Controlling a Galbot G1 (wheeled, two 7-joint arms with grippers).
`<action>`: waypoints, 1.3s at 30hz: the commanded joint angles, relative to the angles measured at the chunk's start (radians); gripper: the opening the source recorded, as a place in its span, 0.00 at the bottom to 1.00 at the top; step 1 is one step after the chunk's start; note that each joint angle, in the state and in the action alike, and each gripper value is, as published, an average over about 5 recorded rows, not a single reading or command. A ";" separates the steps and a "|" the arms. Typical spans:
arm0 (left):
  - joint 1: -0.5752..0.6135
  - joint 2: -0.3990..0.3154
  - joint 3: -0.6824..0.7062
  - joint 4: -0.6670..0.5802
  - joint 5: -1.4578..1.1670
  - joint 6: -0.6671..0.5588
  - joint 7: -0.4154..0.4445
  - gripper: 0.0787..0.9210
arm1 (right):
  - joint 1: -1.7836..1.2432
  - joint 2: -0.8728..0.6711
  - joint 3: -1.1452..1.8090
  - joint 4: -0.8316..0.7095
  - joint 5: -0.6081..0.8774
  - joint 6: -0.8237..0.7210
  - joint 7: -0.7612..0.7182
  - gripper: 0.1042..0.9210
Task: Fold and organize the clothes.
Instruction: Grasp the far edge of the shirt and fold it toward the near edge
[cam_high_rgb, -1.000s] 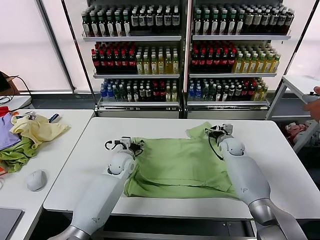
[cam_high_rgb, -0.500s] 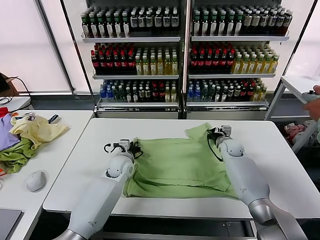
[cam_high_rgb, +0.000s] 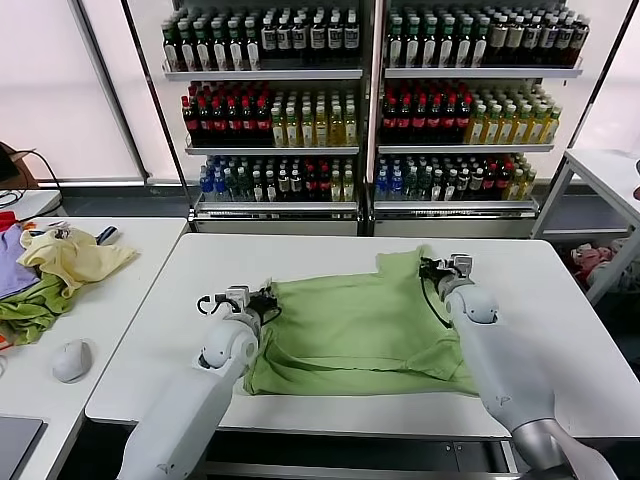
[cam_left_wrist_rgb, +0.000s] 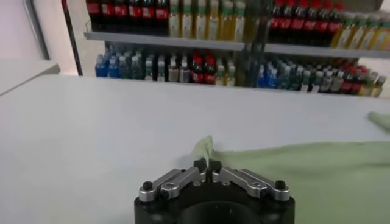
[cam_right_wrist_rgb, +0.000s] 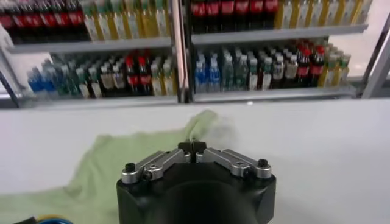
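The light green T-shirt (cam_high_rgb: 355, 325) lies spread on the white table (cam_high_rgb: 560, 300) in the head view. My left gripper (cam_high_rgb: 262, 298) is at the shirt's far left corner and is shut on its edge. In the left wrist view the gripper (cam_left_wrist_rgb: 207, 165) pinches a fold of green cloth, and the shirt (cam_left_wrist_rgb: 304, 176) stretches away beside it. My right gripper (cam_high_rgb: 432, 267) is at the far right corner by the sleeve, shut on the cloth. In the right wrist view the gripper (cam_right_wrist_rgb: 192, 146) holds the shirt (cam_right_wrist_rgb: 122, 164) at its tips. The printed patch is hidden.
A pile of pale yellow, green and purple garments (cam_high_rgb: 55, 270) and a grey mouse (cam_high_rgb: 72, 360) lie on the left table. Shelves of bottles (cam_high_rgb: 370, 110) stand behind. Another white table (cam_high_rgb: 605, 170) is at the right.
Both grippers have drawn slightly apart, the left one to the left and the right one to the right, pulling the shirt's far edge flatter. The person's hand at the right edge has gone.
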 joint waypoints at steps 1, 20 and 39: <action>0.090 0.065 -0.023 -0.231 -0.054 -0.058 0.002 0.02 | -0.213 -0.087 0.077 0.388 0.051 0.015 0.011 0.01; 0.384 0.156 -0.083 -0.491 -0.078 0.009 0.008 0.02 | -0.771 -0.100 0.371 0.816 0.042 -0.037 0.054 0.01; 0.433 0.144 -0.072 -0.521 0.171 0.034 -0.005 0.22 | -0.841 -0.045 0.362 0.842 -0.034 -0.072 0.088 0.19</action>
